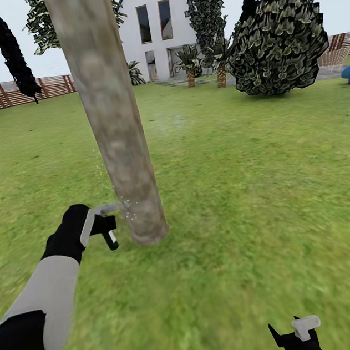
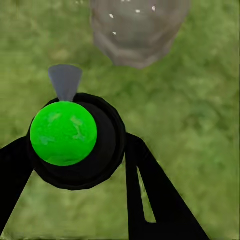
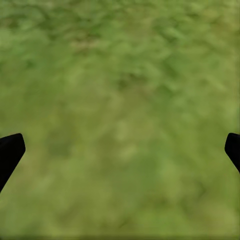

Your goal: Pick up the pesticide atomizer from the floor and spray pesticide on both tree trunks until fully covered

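While the left gripper (image 1: 109, 227) is held low beside the foot of the tree trunk (image 1: 110, 111), the pesticide atomizer (image 2: 75, 140) is clamped between its black fingers (image 2: 150, 195). From the left wrist, the atomizer is seen end-on as a black round body with a bright green cap, its grey nozzle (image 2: 65, 81) turned toward the trunk. Fine whitish specks of pesticide (image 1: 125, 207) are scattered along the trunk's left edge near its base. The thick grey-brown trunk is rooted in the grass (image 1: 246, 198) and leans slightly. The right gripper (image 1: 297, 336) is hung low over bare lawn at the bottom of the head view, its jaws spread wide apart and holding nothing. A wooden fence (image 1: 28, 90), a white house (image 1: 158, 26) and a dark bush (image 1: 276, 45) are seen far behind.
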Motion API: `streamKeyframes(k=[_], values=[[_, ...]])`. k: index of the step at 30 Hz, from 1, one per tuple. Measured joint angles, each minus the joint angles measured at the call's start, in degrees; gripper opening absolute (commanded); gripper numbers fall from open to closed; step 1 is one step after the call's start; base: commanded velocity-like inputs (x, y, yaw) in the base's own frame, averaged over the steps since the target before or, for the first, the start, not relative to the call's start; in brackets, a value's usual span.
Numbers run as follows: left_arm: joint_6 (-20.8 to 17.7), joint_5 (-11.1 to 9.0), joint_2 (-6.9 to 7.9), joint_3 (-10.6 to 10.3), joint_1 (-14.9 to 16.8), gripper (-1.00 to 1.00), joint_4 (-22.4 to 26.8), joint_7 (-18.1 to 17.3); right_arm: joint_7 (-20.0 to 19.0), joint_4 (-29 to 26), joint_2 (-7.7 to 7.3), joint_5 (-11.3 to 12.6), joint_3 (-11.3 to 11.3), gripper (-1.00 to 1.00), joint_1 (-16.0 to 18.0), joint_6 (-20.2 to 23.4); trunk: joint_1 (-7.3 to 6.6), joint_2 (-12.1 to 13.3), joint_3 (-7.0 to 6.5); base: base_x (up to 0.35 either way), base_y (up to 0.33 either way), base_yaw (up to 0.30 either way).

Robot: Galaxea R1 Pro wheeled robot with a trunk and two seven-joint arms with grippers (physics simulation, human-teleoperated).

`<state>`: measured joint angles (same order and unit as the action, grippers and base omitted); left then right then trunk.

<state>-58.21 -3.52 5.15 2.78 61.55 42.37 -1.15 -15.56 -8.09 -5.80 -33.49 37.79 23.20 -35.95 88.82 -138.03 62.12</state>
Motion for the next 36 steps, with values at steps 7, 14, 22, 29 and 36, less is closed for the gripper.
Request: streamKeyframes(k=[7, 14, 22, 29, 36], values=[[0.1, -0.7, -0.10, -1.7, -1.8, -1.00, -0.4, 0.0, 0.0, 0.0, 0.00, 0.0, 0.0, 1.00, 0.0, 0.0, 0.00, 0.0, 0.00, 0.000, -0.008, 0.000], [0.1, -0.7, -0.31, -1.6, -2.4, -1.00, -0.4, 0.0, 0.0, 0.0, 0.00, 0.0, 0.0, 1.00, 0.0, 0.0, 0.00, 0.0, 0.00, 0.000, -0.253, 0.000], [0.2, -0.7, -0.23, -1.6, -2.9, -1.00, -0.5, 0.1, 0.0, 0.1, 0.00, 0.0, 0.0, 1.00, 0.0, 0.0, 0.00, 0.0, 0.00, 0.000, -0.273, 0.000], [0.2, -0.7, -0.15, -1.6, -3.2, -1.00, -0.5, 0.1, 0.0, 0.1, 0.00, 0.0, 0.0, 1.00, 0.0, 0.0, 0.00, 0.0, 0.00, 0.000, -0.273, 0.082], [0.2, -0.6, -0.14, -1.6, -3.2, -1.00, -0.4, 0.2, 0.0, 0.1, 0.00, 0.0, 0.0, 1.00, 0.0, 0.0, 0.00, 0.0, 0.00, 0.001, -0.273, 0.275]])
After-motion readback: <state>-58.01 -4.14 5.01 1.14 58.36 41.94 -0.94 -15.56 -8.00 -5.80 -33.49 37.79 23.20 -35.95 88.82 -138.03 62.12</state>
